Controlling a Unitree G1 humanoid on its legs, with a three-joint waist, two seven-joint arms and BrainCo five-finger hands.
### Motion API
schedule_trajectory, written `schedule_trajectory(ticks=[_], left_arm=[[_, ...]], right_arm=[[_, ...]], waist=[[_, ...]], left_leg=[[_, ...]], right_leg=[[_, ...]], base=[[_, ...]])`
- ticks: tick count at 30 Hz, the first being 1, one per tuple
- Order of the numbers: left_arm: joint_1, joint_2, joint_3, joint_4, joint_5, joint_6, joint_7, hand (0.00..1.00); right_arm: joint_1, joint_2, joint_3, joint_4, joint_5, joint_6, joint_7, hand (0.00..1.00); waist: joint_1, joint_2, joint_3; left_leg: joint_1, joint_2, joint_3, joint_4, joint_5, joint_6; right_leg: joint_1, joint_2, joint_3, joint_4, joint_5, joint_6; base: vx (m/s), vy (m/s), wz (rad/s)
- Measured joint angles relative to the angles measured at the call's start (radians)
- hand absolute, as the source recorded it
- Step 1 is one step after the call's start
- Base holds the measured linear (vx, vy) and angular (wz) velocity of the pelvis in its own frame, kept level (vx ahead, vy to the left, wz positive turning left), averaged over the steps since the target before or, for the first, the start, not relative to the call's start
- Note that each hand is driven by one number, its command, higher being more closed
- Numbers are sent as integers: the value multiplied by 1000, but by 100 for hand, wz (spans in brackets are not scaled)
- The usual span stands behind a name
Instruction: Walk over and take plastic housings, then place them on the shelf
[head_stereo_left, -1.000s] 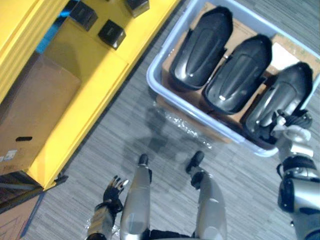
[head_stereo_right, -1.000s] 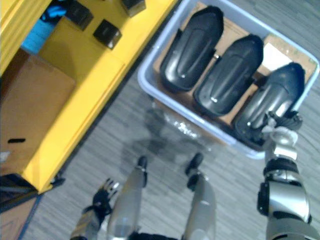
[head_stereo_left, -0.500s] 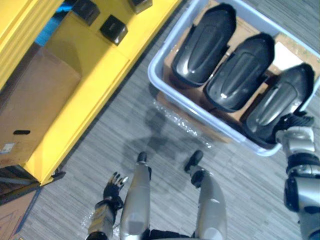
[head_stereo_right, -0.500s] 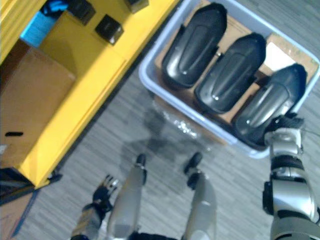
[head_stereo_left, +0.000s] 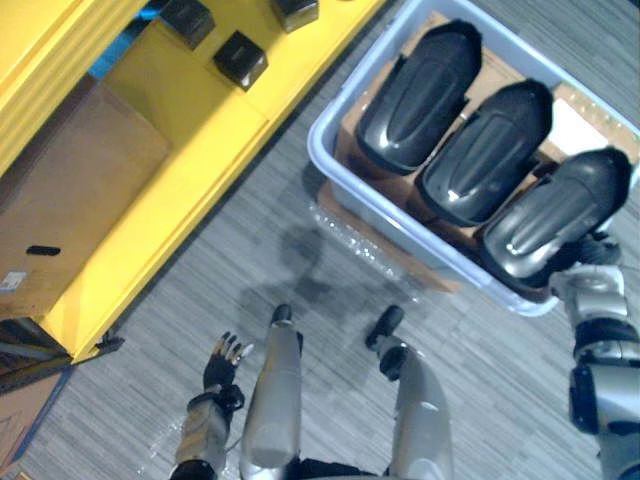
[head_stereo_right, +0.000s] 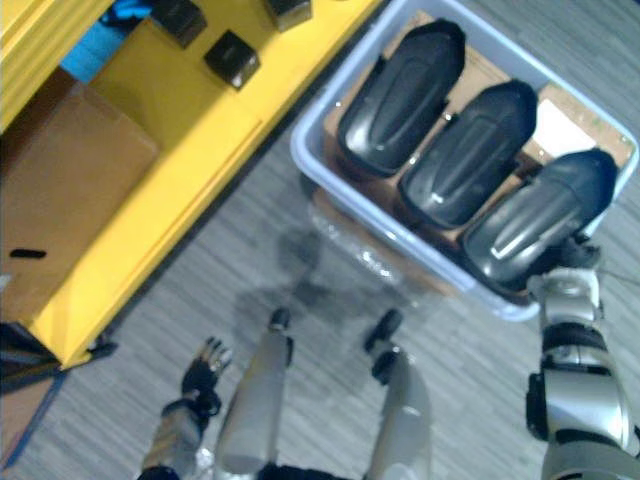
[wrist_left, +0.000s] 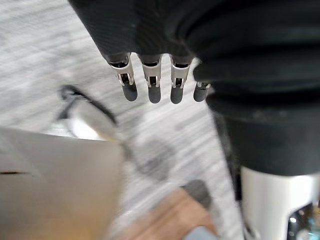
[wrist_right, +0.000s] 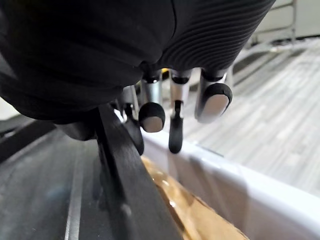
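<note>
Black housing (head_stereo_left: 555, 225) is resting inside the bin (head_stereo_left: 400, 218), my right hand (head_stereo_left: 592, 272) pinching its edge; I'm risking a slip.

Left arm (head_stereo_left: 200, 440) is hung down at the robot's left side. Left hand (head_stereo_left: 222, 358) is held low, fingers (wrist_left: 151, 85) kept straight in a row, nothing held. Right arm (head_stereo_left: 608, 400) is stretched forward on the right side. Right hand (head_stereo_left: 592, 272) is set at the near end of 1 housing (head_stereo_left: 555, 215), fingers (wrist_right: 151, 116) curled down over its edge.
</note>
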Motion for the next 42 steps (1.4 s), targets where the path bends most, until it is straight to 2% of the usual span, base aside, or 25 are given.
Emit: schedule_trajectory(ticks=[2,3,7,9,13,16,19,22,24,25,27,30,32,33,34,38,40,42], left_arm=[[2,1,4,-19,-6,-27,34,0],[12,5,7,-36,-6,-41,54,0],[45,31,7,-81,-5,-65,96,0],[62,46,6,-90,-5,-76,111,0],[116,78,2,-154,-14,-76,111,0],[168,79,6,-318,-83,-76,67,0],[173,84,0,-498,-77,-70,38,0],[100,152,-41,-599,39,4,33,0],[-15,226,-95,-613,161,96,30,0],[-45,240,-105,-614,185,114,26,0],[-161,289,-141,-615,204,204,-22,0],[-273,330,-201,-609,243,284,-57,0],[-412,362,-280,-547,335,356,-83,0],[-443,364,-293,-522,363,371,-82,0],[-516,373,-329,-463,399,414,-79,0],[-652,381,-397,-366,420,496,-49,0],[-691,379,-400,-342,375,529,-29,0],[-731,370,-401,-309,324,568,-2,0]], right_arm=[[14,8,-1,-6,-2,-14,-17,100],[31,17,-2,-17,-1,-31,-32,100],[74,34,-13,-27,2,-73,-73,100],[88,37,-35,-20,2,-76,-98,100],[94,35,-53,15,1,-70,-138,100],[114,33,-79,13,-14,-67,-138,100],[152,28,-83,-53,-65,-67,-148,100],[170,25,-44,-202,-124,-66,-156,100],[172,18,13,-350,-191,-66,-150,100],[172,18,25,-387,-208,-67,-148,100],[172,18,73,-515,-282,-71,-108,100],[176,19,115,-593,-348,-83,-75,100],[164,20,139,-615,-385,-123,-51,100],[156,20,147,-616,-392,-131,-45,100],[133,20,171,-617,-406,-156,-27,100],[89,20,210,-617,-423,-198,-9,100],[54,20,220,-617,-422,-210,-2,100],[11,20,224,-617,-422,-243,-2,100]], waist=[[1,-1,-1],[4,-14,-17],[3,-40,-36],[3,-46,-40],[-4,-56,-48],[-6,-53,-49],[-28,-51,-94],[-56,-37,-128],[-81,-20,-160],[-88,-16,-167],[-105,-17,-191],[-125,-20,-206],[-145,-23,-214],[-151,-23,-214],[-166,-24,-214],[-193,-24,-214],[-202,-24,-214],[-206,-24,-214]], left_leg=[[33,3,1,-12,0,0],[46,3,6,-26,1,0],[121,1,8,-98,21,-1],[163,-3,10,-140,33,-1],[244,-10,16,-223,59,-1],[317,-15,25,-280,71,-1],[346,-21,30,-329,84,4],[407,-21,58,-382,102,2],[448,-17,88,-406,105,1],[454,-15,90,-410,105,1],[481,-10,126,-425,105,0],[505,-9,155,-438,105,0],[505,-10,172,-445,105,1],[505,-11,177,-448,107,4],[504,-15,190,-451,110,4],[498,-13,197,-450,111,1],[496,-10,198,-450,112,0],[486,-10,201,-448,112,0]], right_leg=[[36,5,-3,-17,2,2],[44,7,-2,-28,3,5],[119,16,-8,-90,14,13],[164,23,-10,-128,22,18],[234,27,-19,-200,43,22],[293,26,-21,-232,51,28],[315,25,-25,-264,55,34],[350,28,-12,-299,67,40],[380,37,3,-333,81,41],[388,41,5,-344,86,40],[405,53,31,-387,110,38],[425,63,55,-434,138,37],[428,65,67,-472,165,34],[427,65,71,-477,171,34],[424,64,81,-496,179,32],[416,69,87,-502,190,27],[411,77,90,-502,193,25],[401,79,98,-502,200,25]], base=[[37,11,4],[38,2,0],[48,-9,6],[53,2,9],[114,-7,7],[137,4,4],[119,2,2],[102,-2,-16],[64,-1,-23],[53,9,-24],[35,8,-36],[-15,10,-28],[-43,9,-21],[-79,7,-20],[-65,3,-21],[-36,-16,-11],[-5,-50,-5],[3,-4,-4]])
